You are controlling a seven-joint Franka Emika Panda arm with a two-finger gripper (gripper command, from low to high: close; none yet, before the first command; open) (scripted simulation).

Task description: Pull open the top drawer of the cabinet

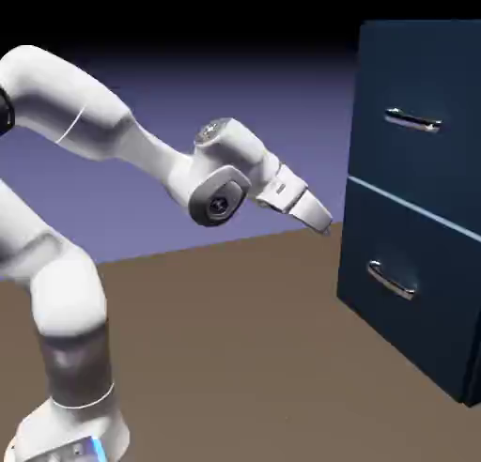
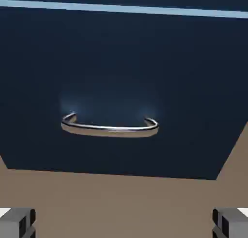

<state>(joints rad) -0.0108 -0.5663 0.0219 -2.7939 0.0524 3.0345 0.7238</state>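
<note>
The tall navy cabinet stands at the exterior view's right. Its top drawer is flush and carries a bowed silver bar handle. My gripper hangs to the left of the cabinet, about level with the pale seam, clear of both fronts. In the hand view my gripper is open: the two grey fingertips sit wide apart with nothing between them. That view faces the lower drawer with its bowed handle; only the top drawer's lower edge is in it, above the seam.
The lower drawer's bowed handle juts from the cabinet front below the seam. Brown tabletop stretches between the robot base and the cabinet's foot.
</note>
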